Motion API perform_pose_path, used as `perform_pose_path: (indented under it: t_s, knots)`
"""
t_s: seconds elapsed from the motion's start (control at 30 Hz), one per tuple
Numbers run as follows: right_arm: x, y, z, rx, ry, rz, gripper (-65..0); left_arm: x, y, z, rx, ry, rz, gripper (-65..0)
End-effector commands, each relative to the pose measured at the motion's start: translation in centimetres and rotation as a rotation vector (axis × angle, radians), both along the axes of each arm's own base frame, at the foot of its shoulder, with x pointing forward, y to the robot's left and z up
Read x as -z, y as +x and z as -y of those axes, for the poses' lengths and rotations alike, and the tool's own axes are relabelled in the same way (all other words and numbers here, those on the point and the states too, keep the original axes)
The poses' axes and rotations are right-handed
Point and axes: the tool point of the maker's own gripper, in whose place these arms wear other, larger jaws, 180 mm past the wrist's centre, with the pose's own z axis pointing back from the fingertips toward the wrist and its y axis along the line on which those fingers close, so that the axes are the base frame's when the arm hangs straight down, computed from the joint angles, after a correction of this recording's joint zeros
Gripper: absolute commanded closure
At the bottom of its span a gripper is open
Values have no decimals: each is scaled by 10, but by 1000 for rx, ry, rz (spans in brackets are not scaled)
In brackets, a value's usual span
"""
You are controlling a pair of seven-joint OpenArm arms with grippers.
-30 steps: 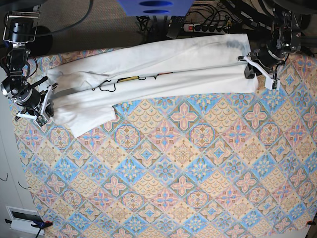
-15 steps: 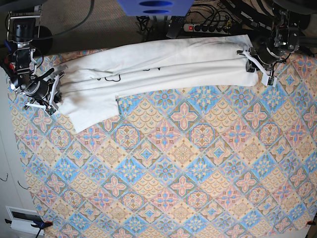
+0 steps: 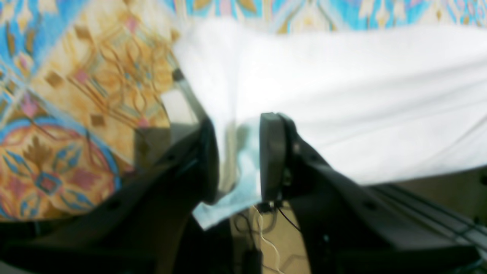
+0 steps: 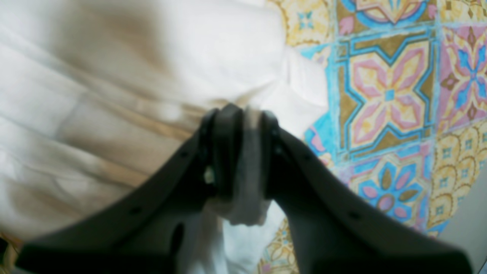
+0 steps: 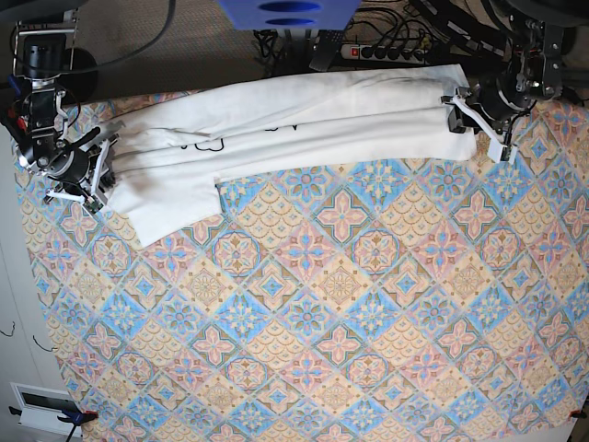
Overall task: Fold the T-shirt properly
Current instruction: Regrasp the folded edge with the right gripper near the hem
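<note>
In the base view, the T-shirt (image 5: 294, 124) lay as a long, narrow white band across the far part of the patterned tablecloth (image 5: 350, 304), folded lengthwise, with a little dark print line showing in a crease near its left part. One end flared out into a wider flap toward the view's left. The left gripper (image 5: 467, 118) sat at the band's right end, touching the cloth, and the right gripper (image 5: 97, 168) sat at the opposite end, against the flap. A power strip (image 5: 382, 51) lay on the floor beyond the table's far edge.

In the left wrist view, the left gripper (image 3: 239, 158) had its jaws parted by a moderate gap. A bluish-white edge of the T-shirt (image 3: 342, 95) hung in that gap, loose between the fingers (image 3: 272, 156); whether either pad pressed it could not be told through the blur. The rest of the white cloth spread out beyond, over the tablecloth (image 3: 68, 114).

In the right wrist view, the right gripper (image 4: 245, 152) had its jaws narrow, with a bunched fold of the T-shirt (image 4: 114, 95) between the fingers (image 4: 224, 152) and filling the slot. Crumpled white cloth lay to the left, and the tablecloth (image 4: 399, 95) showed to the right.
</note>
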Motion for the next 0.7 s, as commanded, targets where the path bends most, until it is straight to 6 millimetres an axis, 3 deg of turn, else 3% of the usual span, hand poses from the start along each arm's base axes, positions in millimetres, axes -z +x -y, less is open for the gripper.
perform_pose_path:
  t_s: [0.0, 0.1, 0.27, 0.67]
  knots:
    - [-14, 12, 9, 3, -13, 41, -116, -12, 10, -10, 1, 22, 34, -199]
    - [-15, 14, 9, 3, -13, 46, -116, -14, 7, -24, -24, 44, 13, -217]
    - [-27, 33, 9, 3, -12, 87, -116, -11, -4, -30, -26, 54, -55, -216]
    - [-26, 31, 11, 5, -29, 73, -118, -6, -11, -30, -24, 58, -99, -217]
